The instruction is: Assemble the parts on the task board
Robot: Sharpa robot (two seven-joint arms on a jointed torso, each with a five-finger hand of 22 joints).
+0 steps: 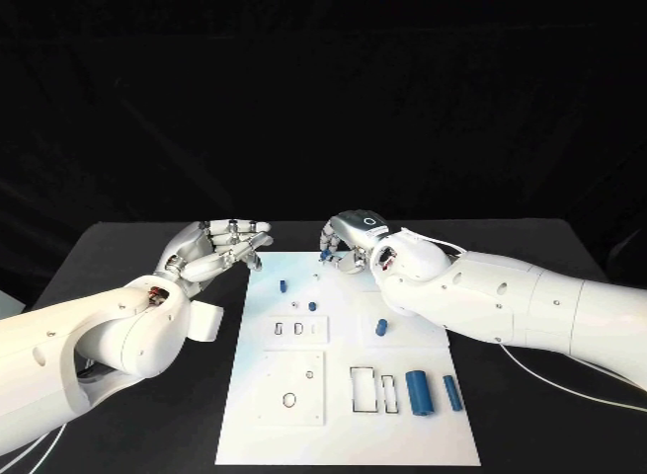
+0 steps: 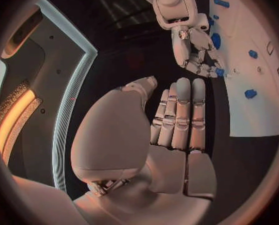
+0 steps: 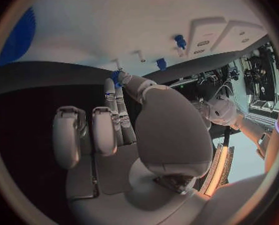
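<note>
The white task board (image 1: 409,346) lies in the middle of the black table. My right hand (image 1: 355,242) hovers over its far edge and pinches a small blue part (image 3: 116,78) between thumb and fingertip; the same part (image 2: 219,72) shows in the left wrist view. My left hand (image 1: 216,249) hangs beside the board's far left corner with its fingers (image 2: 180,112) stretched out side by side, holding nothing. Small blue parts (image 1: 283,285) (image 1: 312,306) (image 1: 381,326) lie on the far half of the board. A thick blue cylinder (image 1: 419,392) and a thinner one (image 1: 451,392) lie near the front.
Two raised white plates (image 1: 294,329) (image 1: 294,387) with slots sit on the board's left half. A rectangular slot (image 1: 363,390) with a blue piece (image 1: 390,392) beside it lies near the cylinders. Bare black table (image 1: 138,257) surrounds the board.
</note>
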